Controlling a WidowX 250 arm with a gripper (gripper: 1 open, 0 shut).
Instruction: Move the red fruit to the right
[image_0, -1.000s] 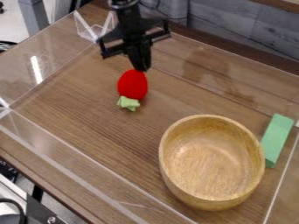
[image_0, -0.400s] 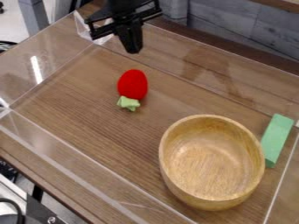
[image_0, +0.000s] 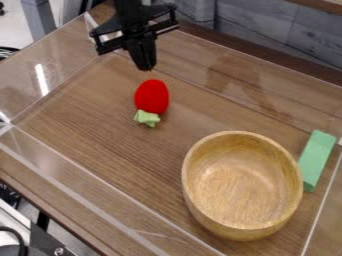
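The red fruit, a small matte strawberry with a light green leafy cap at its near end, lies on the wooden tabletop left of centre. My black gripper hangs above and slightly behind it, clear of it, with its fingers together and nothing held. The arm reaches in from the top edge of the camera view.
A wooden bowl sits at the front right. A flat green block leans by the right wall. Clear acrylic walls ring the wooden surface.
The gripper has risen and drifted left and back, away from the red fruit. The fruit has stayed in place.
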